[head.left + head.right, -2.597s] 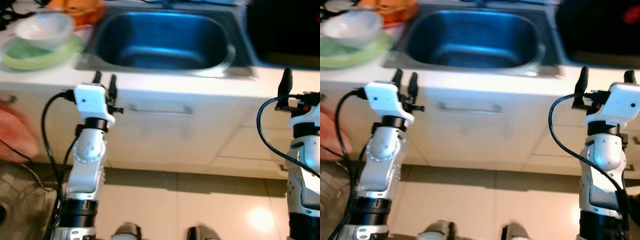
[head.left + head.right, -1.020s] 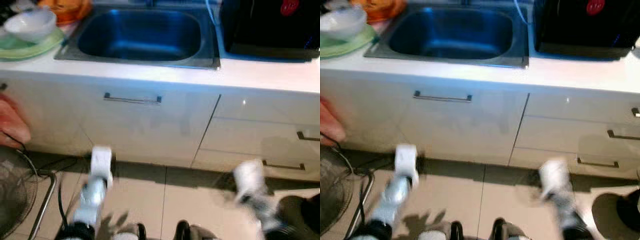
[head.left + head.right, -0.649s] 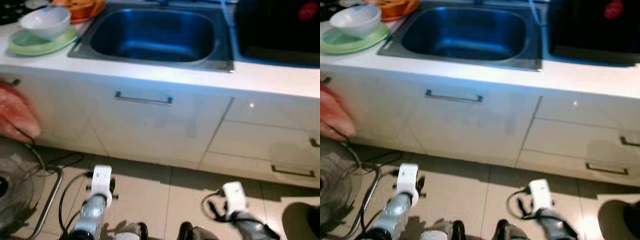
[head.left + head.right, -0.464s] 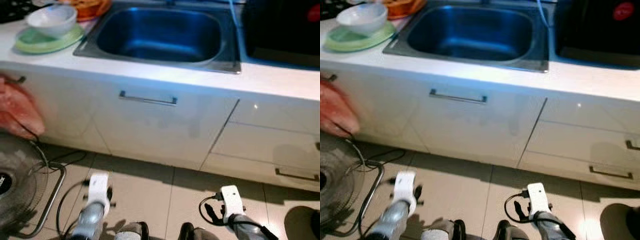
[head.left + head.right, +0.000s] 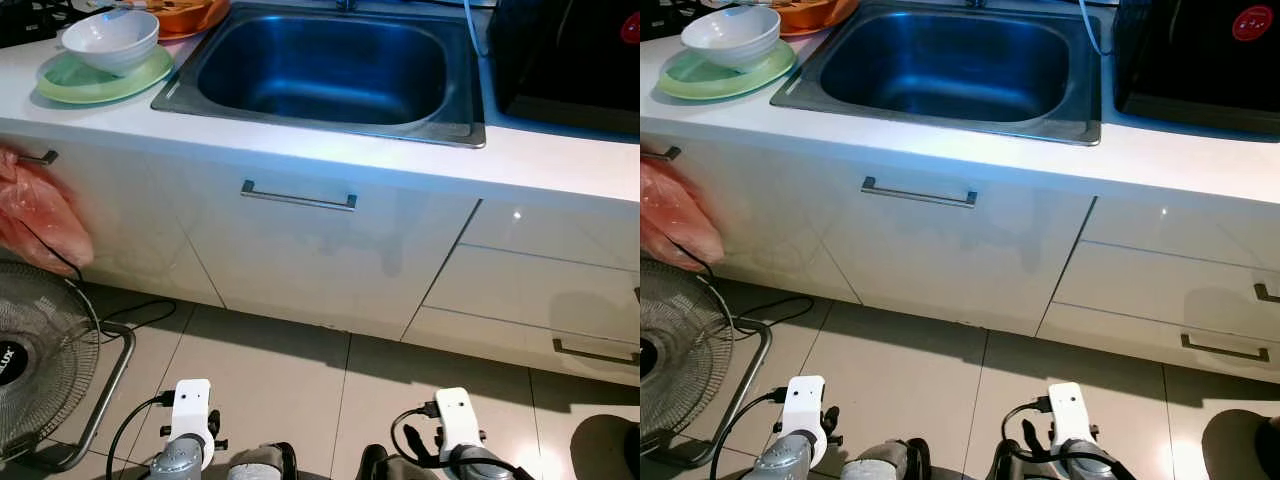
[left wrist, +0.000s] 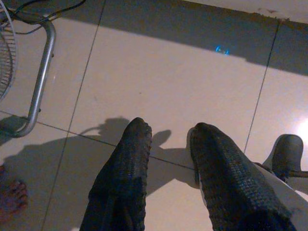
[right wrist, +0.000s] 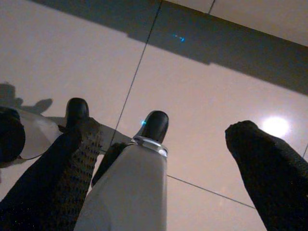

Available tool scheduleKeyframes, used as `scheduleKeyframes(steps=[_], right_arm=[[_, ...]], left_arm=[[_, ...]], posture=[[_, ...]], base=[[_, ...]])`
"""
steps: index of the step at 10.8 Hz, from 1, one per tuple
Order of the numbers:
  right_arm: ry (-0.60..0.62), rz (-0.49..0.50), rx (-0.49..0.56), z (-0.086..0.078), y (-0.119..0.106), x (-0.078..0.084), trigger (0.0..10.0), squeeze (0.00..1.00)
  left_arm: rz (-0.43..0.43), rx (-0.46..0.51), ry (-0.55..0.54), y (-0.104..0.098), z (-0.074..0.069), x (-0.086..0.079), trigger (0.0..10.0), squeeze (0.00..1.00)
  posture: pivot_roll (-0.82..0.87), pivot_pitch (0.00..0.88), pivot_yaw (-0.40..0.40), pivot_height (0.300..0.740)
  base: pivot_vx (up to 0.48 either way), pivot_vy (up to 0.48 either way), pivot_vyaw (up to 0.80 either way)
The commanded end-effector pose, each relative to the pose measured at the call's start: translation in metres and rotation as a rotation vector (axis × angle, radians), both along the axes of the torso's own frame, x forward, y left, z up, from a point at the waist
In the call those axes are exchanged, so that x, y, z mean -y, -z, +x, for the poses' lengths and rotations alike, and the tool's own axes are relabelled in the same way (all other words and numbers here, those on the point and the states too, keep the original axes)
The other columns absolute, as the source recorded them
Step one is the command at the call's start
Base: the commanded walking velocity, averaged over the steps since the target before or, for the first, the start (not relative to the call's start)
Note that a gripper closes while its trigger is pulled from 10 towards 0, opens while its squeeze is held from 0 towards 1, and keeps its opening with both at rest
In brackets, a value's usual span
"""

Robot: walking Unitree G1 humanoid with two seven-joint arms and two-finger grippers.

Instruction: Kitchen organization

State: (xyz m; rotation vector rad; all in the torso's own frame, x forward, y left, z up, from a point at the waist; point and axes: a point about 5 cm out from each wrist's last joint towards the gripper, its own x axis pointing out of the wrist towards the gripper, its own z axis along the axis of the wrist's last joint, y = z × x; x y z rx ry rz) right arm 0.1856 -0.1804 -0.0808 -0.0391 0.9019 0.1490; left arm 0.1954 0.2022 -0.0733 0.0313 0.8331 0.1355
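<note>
Beside the sink [image 5: 330,70], bowl [image 5: 110,40] upright on plate [image 5: 95,82] (both tools [image 6: 168,159] [image 7: 159,144] agape).

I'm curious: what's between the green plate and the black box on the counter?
The steel sink lies between the green plate and the black box, shown in both eye views.

left gripper [image 6: 168,139], jaws apart, floor tiles [image 6: 178,82]
</note>
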Motion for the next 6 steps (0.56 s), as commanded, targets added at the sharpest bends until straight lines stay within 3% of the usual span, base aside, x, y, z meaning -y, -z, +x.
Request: scheduleKeyframes(steps=[1, 6], right_arm=[[-0.002, 0.005, -0.027, -0.0087, 0.0045, -0.0017, 10.0, 0.0], [-0.006, 0.0, -0.033, -0.0104, 0.0055, -0.0031, 10.0, 0.0]], left_arm=[[-0.006, -0.028, -0.009, 0.0037, -0.0068, -0.0014, 10.0, 0.0], [-0.017, -0.054, -0.001, 0.0076, -0.0133, 0.0014, 10.0, 0.0]], posture=[[0.09, 0.19, 0.041, 0.74], [0.08, 0.195, 0.046, 0.74]], base=[[0.0, 0.0, 0.0], [0.0, 0.0, 0.0]])
